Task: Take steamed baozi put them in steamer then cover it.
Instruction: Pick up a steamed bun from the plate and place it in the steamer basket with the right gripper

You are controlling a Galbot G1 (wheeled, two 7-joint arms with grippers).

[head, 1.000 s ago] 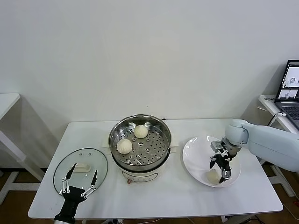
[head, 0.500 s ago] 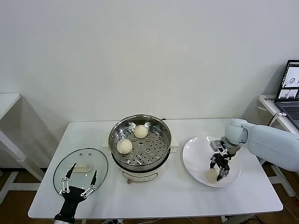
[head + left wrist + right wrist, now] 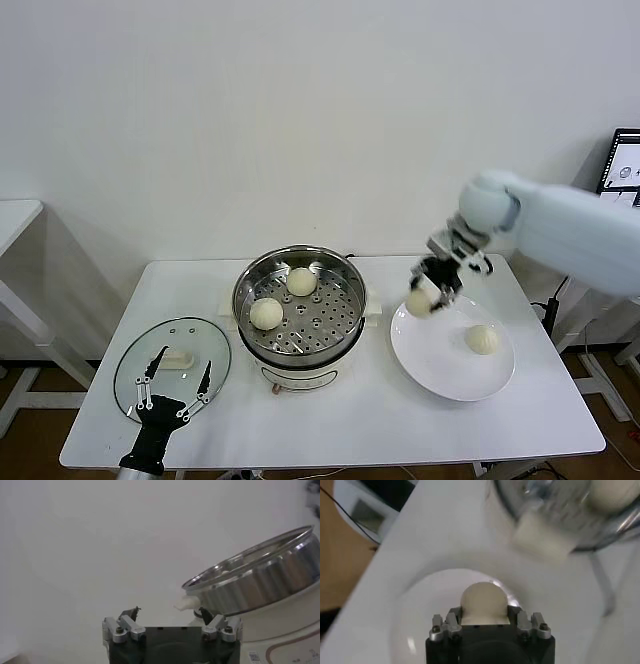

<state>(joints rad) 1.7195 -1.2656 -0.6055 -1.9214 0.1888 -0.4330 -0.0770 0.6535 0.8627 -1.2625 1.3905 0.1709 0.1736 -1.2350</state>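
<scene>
The steamer (image 3: 347, 287) stands mid-table on its cream base, with two steamed baozi (image 3: 266, 313) (image 3: 301, 281) inside. My right gripper (image 3: 428, 290) is shut on a third baozi (image 3: 419, 302), hanging above the left rim of the white plate (image 3: 440, 368), between plate and steamer. In the right wrist view the held baozi (image 3: 485, 601) fills the right gripper (image 3: 484, 613). A fourth baozi (image 3: 482, 339) lies on the plate. The cover (image 3: 150, 352), a glass lid, lies flat left of the steamer. My left gripper (image 3: 175, 397) hovers open at its near edge.
The left wrist view shows the steamer's steel wall (image 3: 260, 580) beyond the open left gripper (image 3: 167, 617). A laptop (image 3: 625, 165) sits on a side table at the far right. Another table's corner (image 3: 15, 215) shows at the left.
My right gripper closed on a baozi on the plate, then lifted it up and leftward toward the steamer. The other baozi on the plate is now uncovered. The left arm stayed put.
</scene>
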